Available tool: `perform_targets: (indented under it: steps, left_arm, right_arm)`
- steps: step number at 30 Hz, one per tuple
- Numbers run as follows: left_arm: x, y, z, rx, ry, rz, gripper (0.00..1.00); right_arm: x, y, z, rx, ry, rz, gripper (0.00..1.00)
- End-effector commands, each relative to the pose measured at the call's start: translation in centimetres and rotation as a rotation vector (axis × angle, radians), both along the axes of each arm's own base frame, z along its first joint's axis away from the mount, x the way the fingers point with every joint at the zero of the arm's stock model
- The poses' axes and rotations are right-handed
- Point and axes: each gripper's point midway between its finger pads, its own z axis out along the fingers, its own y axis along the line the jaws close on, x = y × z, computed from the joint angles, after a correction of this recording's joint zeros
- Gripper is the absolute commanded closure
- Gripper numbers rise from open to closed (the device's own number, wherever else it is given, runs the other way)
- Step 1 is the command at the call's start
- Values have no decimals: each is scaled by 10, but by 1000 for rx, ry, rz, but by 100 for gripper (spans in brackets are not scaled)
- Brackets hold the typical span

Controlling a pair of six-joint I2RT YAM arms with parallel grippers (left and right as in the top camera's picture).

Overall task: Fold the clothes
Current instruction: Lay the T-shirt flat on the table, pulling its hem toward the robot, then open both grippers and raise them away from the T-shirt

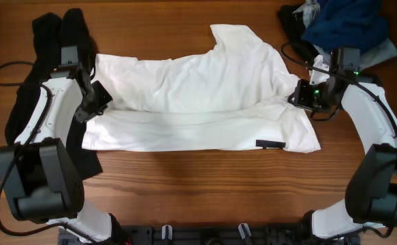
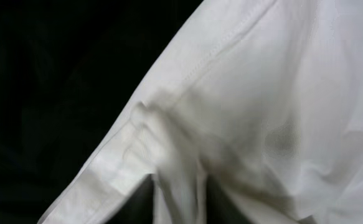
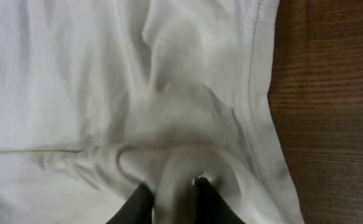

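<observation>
Desk [image 1: 198,173] wood shows under our white shirt [image 1: 198,102], which lies spread across the middle of the top view. Our left pincer [image 2: 178,202] opens above its left edge, and our right pincer [image 3: 175,199] opens above its right edge.

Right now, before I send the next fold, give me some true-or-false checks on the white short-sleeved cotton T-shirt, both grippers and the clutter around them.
1. The left gripper and the right gripper each pinch the white short-sleeved cotton T-shirt. False: both are opening above it.
2. The small black hem tag lies toward the left arm's side. False: it lies on the near hem, toward the right arm.
3. A heap of blue and dark garments sits at the far corner by the right arm. True.
4. The T-shirt hangs over the edge of the brown wooden table. False: it lies wholly on the tabletop.
</observation>
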Motion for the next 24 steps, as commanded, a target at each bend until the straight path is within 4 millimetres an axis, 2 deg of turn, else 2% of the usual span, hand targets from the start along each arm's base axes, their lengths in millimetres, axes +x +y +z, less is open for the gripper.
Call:
perform_targets:
  steps: [1, 2, 5, 8, 11, 14, 15, 17, 19, 21, 24]
  left_arm:
    - [-1, 0, -4, -4, 8, 12, 39]
    - [0, 0, -4, -4, 8, 11, 34]
    - [8, 2, 1, 12, -27, -54, 33]
    - [21, 3, 22, 34, -82, -119, 30]
    - [43, 3, 60, 45, -182, -154, 21]
    - [73, -11, 103, -9, -316, -238, 18]
    - [86, -18, 123, -36, -378, -278, 17]
    - [103, -23, 150, -46, -457, -318, 16]
    - [121, -21, 165, -24, -507, -343, 15]
    - [135, -20, 163, -14, -516, -361, 15]
    - [156, -18, 132, -14, -474, -391, 14]
  right_arm:
    - [2, 3, -1, 12, -1, 8, 39]
    - [3, 3, 0, 13, -2, 8, 36]
    - [8, 6, 15, 31, -15, 20, 32]
    - [20, 5, 43, 29, -46, 23, 34]
    - [38, 4, 82, 19, -121, 48, 34]
    - [51, 6, 126, 8, -212, 106, 33]
    - [54, 6, 140, -3, -241, 122, 33]
    - [60, 6, 161, -20, -292, 140, 32]
    - [66, 7, 176, -34, -335, 152, 31]
    - [70, 8, 182, -37, -358, 156, 31]
    - [69, 11, 181, -35, -351, 162, 31]
